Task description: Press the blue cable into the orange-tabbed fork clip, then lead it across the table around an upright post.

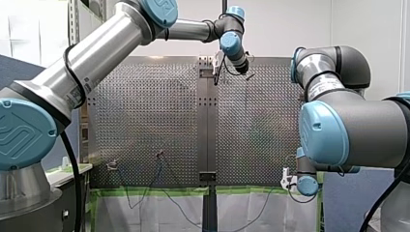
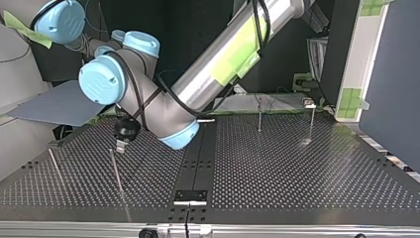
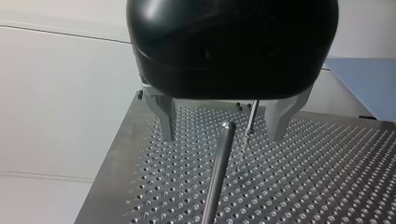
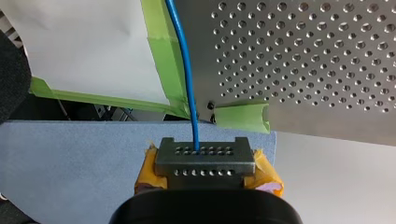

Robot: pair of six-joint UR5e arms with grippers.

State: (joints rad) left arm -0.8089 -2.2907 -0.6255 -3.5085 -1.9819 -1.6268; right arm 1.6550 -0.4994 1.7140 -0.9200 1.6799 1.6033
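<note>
My right gripper [image 4: 201,156] is shut on the thin blue cable [image 4: 187,74], which runs straight ahead from its yellow pads along the table's taped edge. In the front view this gripper [image 1: 288,181] hangs at the table's near right edge, and the cable [image 1: 183,212] sags below the edge toward a small red-topped clip [image 1: 159,155]. My left gripper [image 3: 223,126] is open and holds nothing. An upright metal post [image 3: 219,163] rises between its fingers [image 3: 166,119], its tip just short of them. In the top view my left gripper [image 2: 120,145] hovers over that post [image 2: 117,173].
A second post [image 3: 252,116] stands farther ahead of my left gripper, at the top view's left. Two thin stems [image 2: 259,116] [image 2: 311,121] rise at the far side in the top view. Green tape [image 4: 243,116] lines the table edge.
</note>
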